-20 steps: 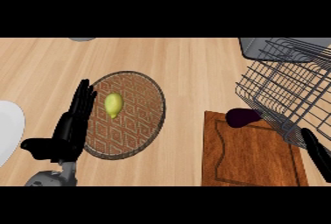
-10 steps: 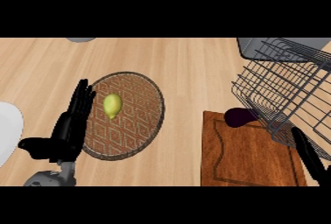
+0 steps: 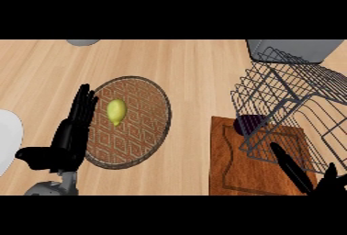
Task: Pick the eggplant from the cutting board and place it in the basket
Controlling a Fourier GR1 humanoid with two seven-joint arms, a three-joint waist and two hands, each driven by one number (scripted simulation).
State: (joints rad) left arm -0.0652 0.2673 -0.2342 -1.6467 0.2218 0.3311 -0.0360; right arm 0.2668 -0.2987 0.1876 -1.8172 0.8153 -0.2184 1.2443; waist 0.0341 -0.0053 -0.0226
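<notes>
The right hand comes in at the near right corner, its fingers straight and stretched toward the far left, moving the wire basket. It lies over the near right part of the cutting board, short of the eggplant and not touching it. Part of the hand runs off the lower edge of the view.

The eggplant, dark purple, sits at the far end of the cutting board, just beside the near left corner of the basket. The wires of the basket cross in front of part of it, so whether it touches the basket cannot be told. The basket is a dark wire frame that overhangs the right side of the board and reaches away to the far right, where a grey container stands behind it.

The left hand rests at the near left, fingers straight and together, thumb out to the left, lying along the left rim of a round woven mat. On the mat lies a yellow-green fruit, just right of the fingertips. A white plate shows at the left edge, and a grey object at the far edge.
</notes>
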